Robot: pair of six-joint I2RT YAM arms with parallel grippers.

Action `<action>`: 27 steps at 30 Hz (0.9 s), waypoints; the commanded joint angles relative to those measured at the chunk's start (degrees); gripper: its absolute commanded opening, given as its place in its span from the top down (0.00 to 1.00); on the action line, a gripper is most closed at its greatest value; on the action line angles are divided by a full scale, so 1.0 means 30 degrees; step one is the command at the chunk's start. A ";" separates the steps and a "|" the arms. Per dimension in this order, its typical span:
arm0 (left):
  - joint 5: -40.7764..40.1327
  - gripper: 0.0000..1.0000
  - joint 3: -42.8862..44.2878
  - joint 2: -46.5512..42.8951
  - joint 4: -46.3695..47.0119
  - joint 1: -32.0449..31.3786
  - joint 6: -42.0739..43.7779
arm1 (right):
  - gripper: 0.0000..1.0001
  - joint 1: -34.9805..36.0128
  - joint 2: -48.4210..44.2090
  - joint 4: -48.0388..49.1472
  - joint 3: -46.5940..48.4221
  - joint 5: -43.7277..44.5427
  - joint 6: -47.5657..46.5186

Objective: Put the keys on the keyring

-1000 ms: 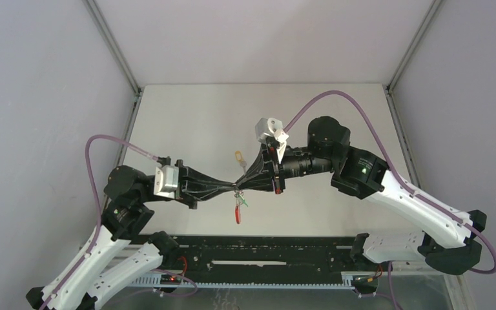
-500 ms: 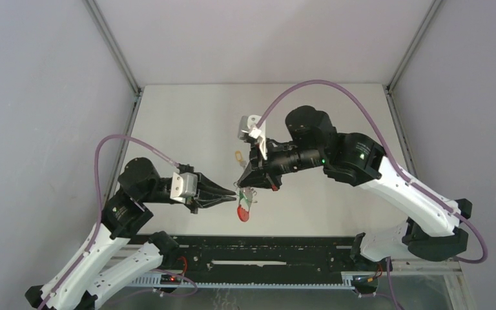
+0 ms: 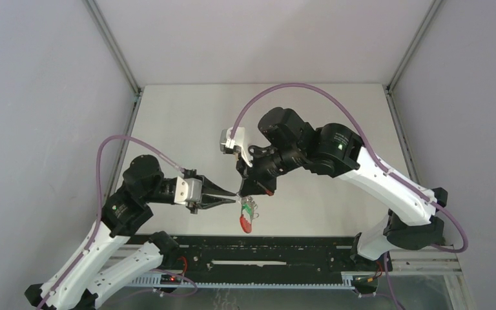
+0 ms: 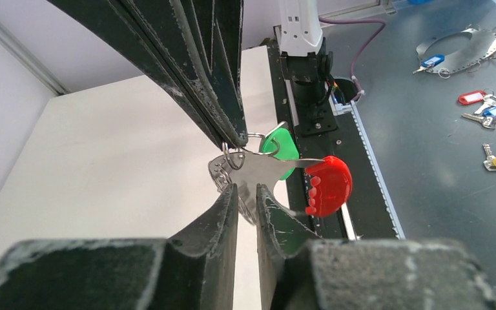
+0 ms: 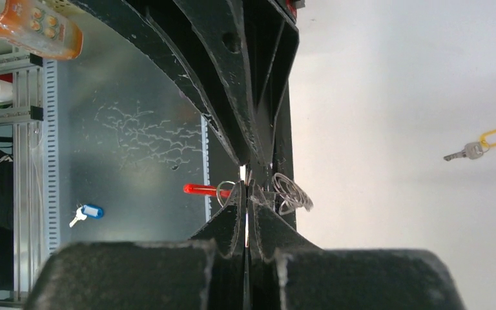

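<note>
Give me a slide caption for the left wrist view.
Right gripper pinches the keyring, with green key, above the barely open left gripper.

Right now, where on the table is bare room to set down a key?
The table is bare along the back wall. The near middle is crowded: left gripper and right gripper meet at the keyring, and a yellow key lies loose.

The left arm (image 3: 103,239) rises from its base with the elbow bent. The left gripper (image 3: 234,196) lies almost level and points to the right, its jaws a little apart. The right arm (image 3: 387,184) arches over and turns back leftward. The right gripper (image 3: 248,192) points down, pressed closed on the keyring (image 3: 246,219). The two tips nearly meet.
</note>
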 commanded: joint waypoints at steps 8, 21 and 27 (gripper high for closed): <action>-0.0146 0.72 0.1212 0.0105 -0.0484 -0.0038 0.0875 | 1.00 0.0512 0.0940 -0.0829 0.1456 -0.0469 -0.0658; 0.0774 0.79 0.1610 0.0335 -0.1603 -0.0051 0.1756 | 1.00 0.0712 0.1771 -0.0939 0.2241 -0.0377 -0.0661; 0.0658 0.84 0.1726 0.0350 -0.2176 -0.0064 0.2246 | 1.00 0.0807 0.2008 -0.0994 0.2369 -0.0392 -0.0668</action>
